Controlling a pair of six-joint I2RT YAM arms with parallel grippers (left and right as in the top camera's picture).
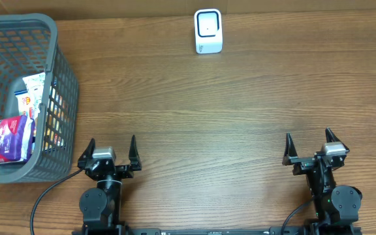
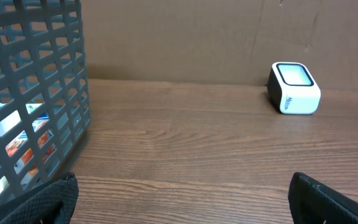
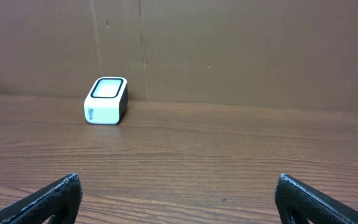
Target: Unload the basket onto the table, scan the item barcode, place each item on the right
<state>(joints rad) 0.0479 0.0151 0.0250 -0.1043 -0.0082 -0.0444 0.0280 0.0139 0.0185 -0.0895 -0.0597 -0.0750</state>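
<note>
A white barcode scanner [image 1: 208,31] with a pale, dark-framed window stands at the far middle of the wooden table; it also shows in the left wrist view [image 2: 294,88] and the right wrist view [image 3: 106,101]. Packaged items [image 1: 10,138] lie inside a grey basket [image 1: 51,39] at the left; the topmost is a pink and purple packet. My left gripper [image 1: 112,147] rests open at the near left, just right of the basket, holding nothing. My right gripper [image 1: 309,142] rests open at the near right, also holding nothing. Bare wood lies between each pair of fingers [image 2: 55,199] [image 3: 51,199].
The grey basket [image 2: 36,93] fills the left of the left wrist view, with colourful packets behind its lattice. A brown cardboard wall [image 3: 229,50] stands behind the table's far edge. Cables [image 1: 41,199] run from both arm bases at the near edge.
</note>
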